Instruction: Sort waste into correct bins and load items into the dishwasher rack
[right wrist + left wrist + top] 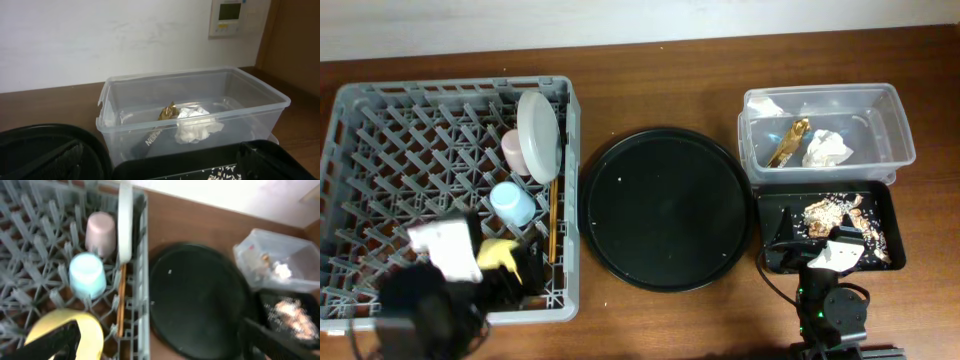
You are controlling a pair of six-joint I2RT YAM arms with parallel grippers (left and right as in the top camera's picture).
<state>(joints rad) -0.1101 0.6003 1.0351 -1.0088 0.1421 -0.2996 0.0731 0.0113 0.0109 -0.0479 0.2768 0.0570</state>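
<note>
Both grippers stand wide open and hold nothing. We see the left gripper (165, 342) over the near right corner of the dishwasher rack (450, 88), one finger crossing the yellow bowl (90, 330); whether it touches, we cannot tell. The right gripper (157, 162) hangs low over the black tray (775, 210).

We judge the risk lies in pulling away. That finger could hook the bowl's rim and push it into the light-blue cup (512, 203) just beyond, or jolt the plate (538, 135) standing on edge.

The bowl is small, rounded and plain yellow, and sits among the pegs. Chopsticks (552, 220) lie along the rack's right wall, with the pink cup (512, 150) beside the plate. Napkin (825, 148) and wrapper (788, 143) sit in the clear tub (820, 92), and scraps (830, 210) lie in the black tray.
</note>
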